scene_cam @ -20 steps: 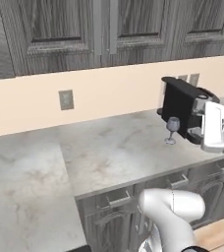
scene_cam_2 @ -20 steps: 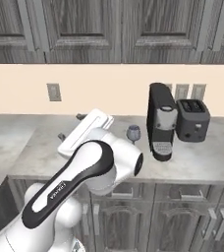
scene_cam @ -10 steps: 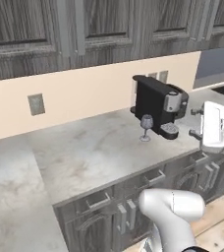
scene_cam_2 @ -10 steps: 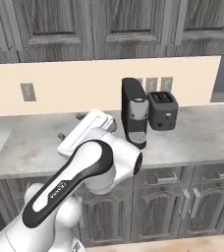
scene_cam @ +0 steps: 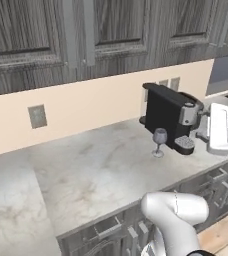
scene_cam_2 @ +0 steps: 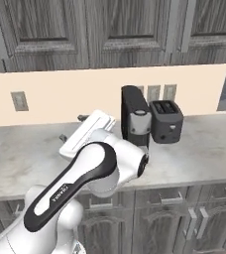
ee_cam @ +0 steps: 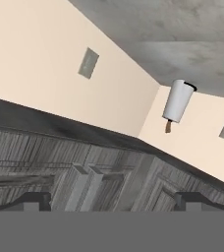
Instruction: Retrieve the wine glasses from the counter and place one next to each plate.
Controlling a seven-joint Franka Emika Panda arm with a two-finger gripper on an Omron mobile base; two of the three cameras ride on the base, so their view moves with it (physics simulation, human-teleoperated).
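Marbled counter [scene_cam: 101,170]: wine glass [scene_cam: 159,142] beside coffee machine [scene_cam: 172,116]; arm lettering possibly "FRANKA"; pincer [ee_cam: 112,201] released.

The light stone tabletop [scene_cam: 101,170] looks like smooth marble with soft brown and grey patches. The small clear wine glass [scene_cam: 159,142] looks like thin, shiny glass. The tall black coffee maker [scene_cam: 169,115] looks like matt plastic with a shiny silver metal part. The grey cabinet doors [scene_cam_2: 40,30] look like wood with streaky grain. The peach wall [scene_cam_2: 70,96] is flat and matt. The black boxy toaster [scene_cam_2: 166,121] looks like dull plastic.
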